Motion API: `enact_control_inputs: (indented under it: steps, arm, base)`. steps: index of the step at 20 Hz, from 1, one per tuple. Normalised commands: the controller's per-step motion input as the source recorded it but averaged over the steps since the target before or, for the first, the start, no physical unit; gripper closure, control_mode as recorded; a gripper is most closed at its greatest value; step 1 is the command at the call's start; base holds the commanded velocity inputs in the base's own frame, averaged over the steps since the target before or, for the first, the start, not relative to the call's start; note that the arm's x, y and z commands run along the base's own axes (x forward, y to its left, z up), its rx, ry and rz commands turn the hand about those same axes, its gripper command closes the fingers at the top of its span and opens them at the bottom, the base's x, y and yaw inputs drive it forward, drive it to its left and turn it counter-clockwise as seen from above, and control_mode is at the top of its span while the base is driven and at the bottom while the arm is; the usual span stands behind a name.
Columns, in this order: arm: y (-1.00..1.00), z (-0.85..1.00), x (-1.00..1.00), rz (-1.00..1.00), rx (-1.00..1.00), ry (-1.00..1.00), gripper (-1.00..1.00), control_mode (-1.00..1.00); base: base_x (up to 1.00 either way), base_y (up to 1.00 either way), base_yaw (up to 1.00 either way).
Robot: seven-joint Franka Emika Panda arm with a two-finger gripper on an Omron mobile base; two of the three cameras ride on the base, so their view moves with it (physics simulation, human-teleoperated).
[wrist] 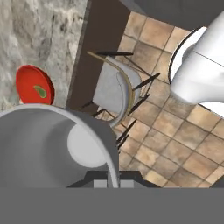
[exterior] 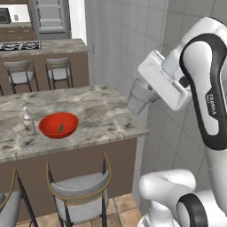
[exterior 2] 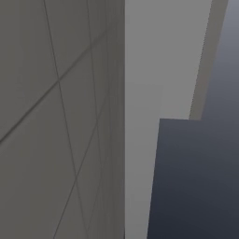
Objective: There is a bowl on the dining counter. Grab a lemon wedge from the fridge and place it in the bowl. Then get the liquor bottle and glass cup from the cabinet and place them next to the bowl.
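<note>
While gripping the cup (exterior: 141, 96), the arm is hanging just off the counter's (exterior: 102, 106) right end.
Elbow is standing high and the hand is tilting left and downward, with the gripper (exterior: 148, 91) closing on the cup, held in the air and clear of the counter's corner. Hand view: the cup's (wrist: 52, 144) rim and pale base are sitting close up, nothing showing inside. Bowl (exterior: 58, 125) is resting on the counter with the wedge (exterior: 61, 128) lying in it; the bottle (exterior: 28, 120) is standing upright just beside the bowl's left. Stools (exterior: 82, 190) are lining the near side, floor tiles (wrist: 175, 144) below.
</note>
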Motion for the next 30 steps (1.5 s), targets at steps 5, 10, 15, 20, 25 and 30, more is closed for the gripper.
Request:
enact_control_inputs:
  steps: [5, 10, 15, 20, 25, 30]
  arm:
    - [0.33, -0.58, 0.30, 0.00, -0.25, 0.34, 1.00, -1.00]
    - [-0.03, -0.43, 0.35, 0.00, -0.08, 0.03, 1.00, -1.00]
    - [-0.04, -0.51, 0.63, 0.00, -0.03, 0.00, 1.00, -1.00]
    - [0.00, -0.54, 0.82, -0.02, -0.08, 0.03, 1.00, -1.00]
    - [0.01, -0.50, 0.75, 0.00, -0.08, 0.03, 1.00, -1.00]
    - [0.21, -0.45, 0.50, 0.00, -0.10, 0.00, 1.00, -1.00]
  base:
    - [0.00, 0.00, 0.00]
    - [0.00, 0.00, 0.00]
    - [0.00, 0.00, 0.00]
    - [0.00, 0.00, 0.00]
    - [0.00, 0.00, 0.00]
    - [0.00, 0.00, 0.00]
